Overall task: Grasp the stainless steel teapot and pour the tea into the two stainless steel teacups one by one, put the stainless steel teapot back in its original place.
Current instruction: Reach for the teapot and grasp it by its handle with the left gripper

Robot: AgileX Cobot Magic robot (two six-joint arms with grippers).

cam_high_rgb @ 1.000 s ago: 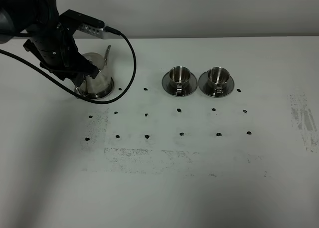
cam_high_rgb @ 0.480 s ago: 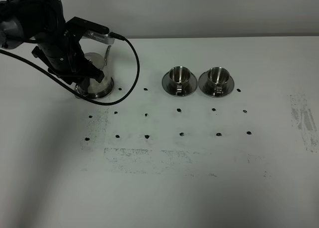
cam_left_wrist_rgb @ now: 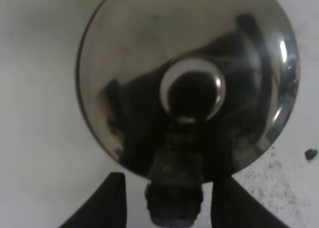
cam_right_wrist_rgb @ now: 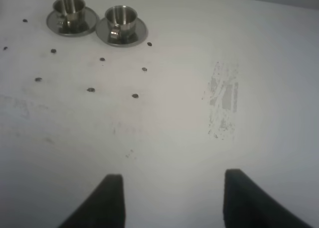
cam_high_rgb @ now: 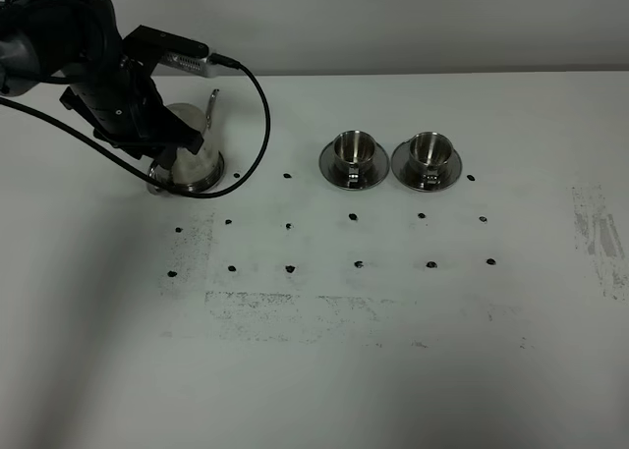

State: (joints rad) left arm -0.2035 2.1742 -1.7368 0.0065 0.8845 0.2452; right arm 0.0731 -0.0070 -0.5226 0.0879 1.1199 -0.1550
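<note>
The stainless steel teapot stands on the flat steel disc at the back left, its thin spout pointing up and right. My left gripper hangs above it, mostly hidden by the arm in the exterior view. In the left wrist view I look down on the domed lid and its knob. The dark handle lies between my open fingers, with a gap on each side. The two teacups sit on saucers at back centre. They also show in the right wrist view. My right gripper is open and empty above the bare table. No tea shows.
The white table carries a grid of small black dots and grey scuff marks. A black cable loops from the left arm down beside the teapot. The table's back edge meets a grey wall.
The left arm has shifted slightly above the teapot. The teapot and the cups have not moved.
</note>
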